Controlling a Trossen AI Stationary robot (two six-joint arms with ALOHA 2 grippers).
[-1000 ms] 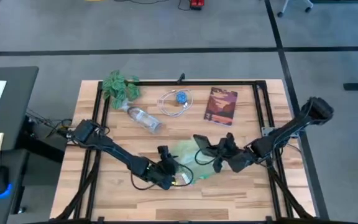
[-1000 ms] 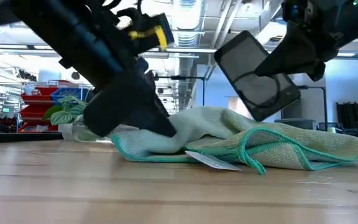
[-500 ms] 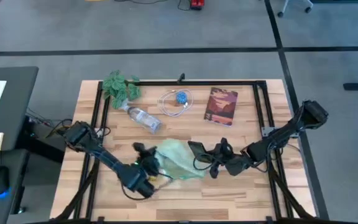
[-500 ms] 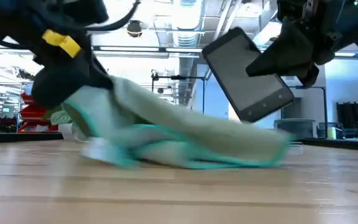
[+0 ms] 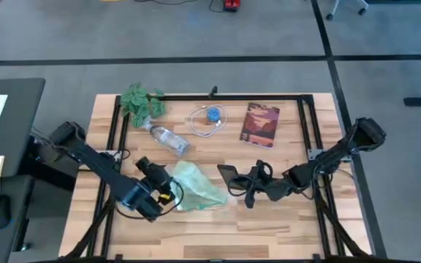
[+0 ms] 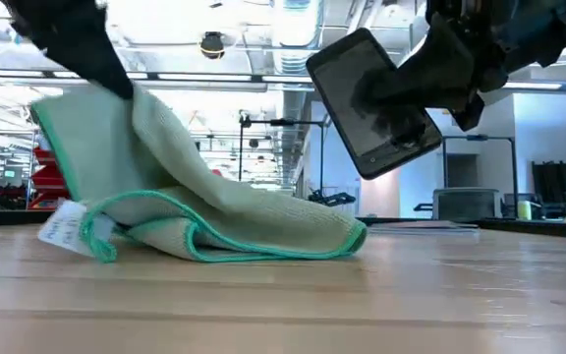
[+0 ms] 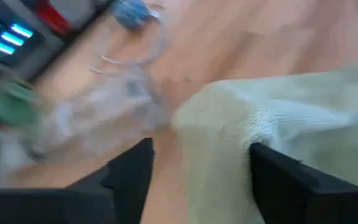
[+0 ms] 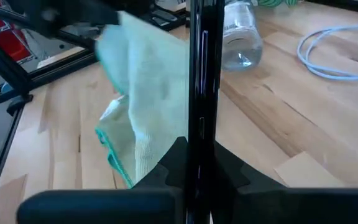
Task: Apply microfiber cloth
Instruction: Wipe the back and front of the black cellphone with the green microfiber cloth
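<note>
Microfiber cloth [image 5: 193, 186] hangs against one finger of the open left gripper [image 5: 161, 188], one corner lifted, the rest trailing on the table beside the phone [image 5: 226, 175], which the right gripper [image 5: 248, 186] clamps upright. Next move, likely: reach for the cloth with the left gripper.

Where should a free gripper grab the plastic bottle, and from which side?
Across the mid-body of the plastic bottle, from straight above. It lies on its side, diagonal, between the plant and the microfiber cloth, so set the fingers square to its long axis.
</note>
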